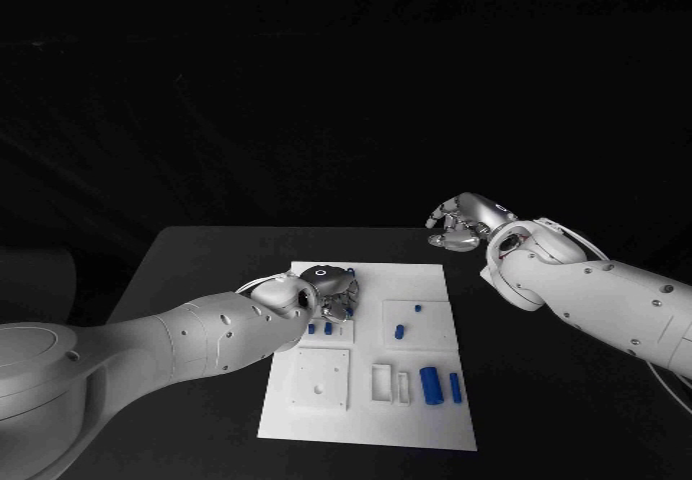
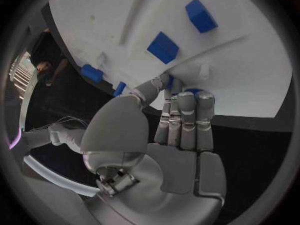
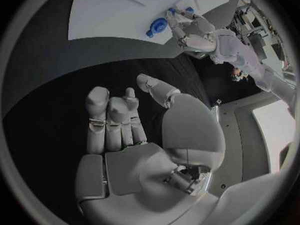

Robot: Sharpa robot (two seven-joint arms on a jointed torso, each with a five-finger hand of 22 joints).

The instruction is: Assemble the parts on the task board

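Below, our left hand point(image 1: 320, 288) is down at the white plastic task board point(image 1: 433, 420), fingers together touching a small blue part point(image 2: 195, 91); our right hand point(image 1: 469, 225), fingers loosely together and empty, is waiting well apart.

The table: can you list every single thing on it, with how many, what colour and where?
Table: one, black, under everything.
Task board: one, white plate, middle of the table.
Parts: small blue pieces; the head view shows at least six on the board, some by the left hand, some mid-board, two near the front; the exact count is hard to tell.
Pockets: several white recesses in the board, narrow ones beside a flat square plate at front left.
Left hand: one, silver, over the board's far left corner, fingers down among blue pieces; whether it holds one I cannot tell.
Right hand: one, silver, above the bare table beyond the board's far right corner, holding nothing.
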